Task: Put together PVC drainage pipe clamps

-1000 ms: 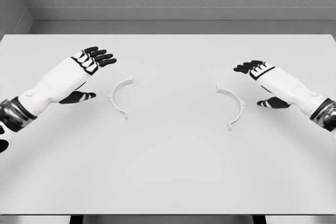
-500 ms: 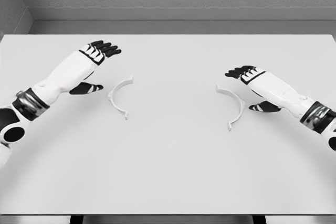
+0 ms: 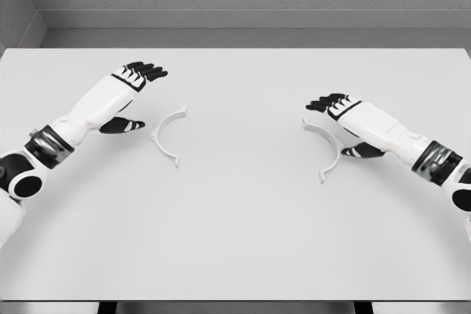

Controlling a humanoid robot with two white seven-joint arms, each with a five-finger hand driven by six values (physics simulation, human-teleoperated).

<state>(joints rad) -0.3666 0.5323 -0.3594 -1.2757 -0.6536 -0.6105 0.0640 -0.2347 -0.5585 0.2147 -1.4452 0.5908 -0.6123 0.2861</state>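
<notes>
Both arms have reached further in over the last second: the right hand [image 3: 340, 112] has slid leftward until its dark fingertips hang above the upper end of the right clamp half [image 3: 327, 151], while the left hand [image 3: 131, 90] has pushed a little forward, staying just beside the left clamp half [image 3: 168, 136] without touching it. Each hand is spread and relaxed, thumb held apart below the fingers, gripping nothing. The two white half-rings lie flat on the white table [image 3: 235, 240], well apart, their open sides facing one another. They look like thin, stiff, light plastic, likely to skate on the smooth top if nudged, so a pinch across the middle of each arc, thumb inside and fingers outside, seems the safest hold, leaving the end tabs free for mating.
</notes>
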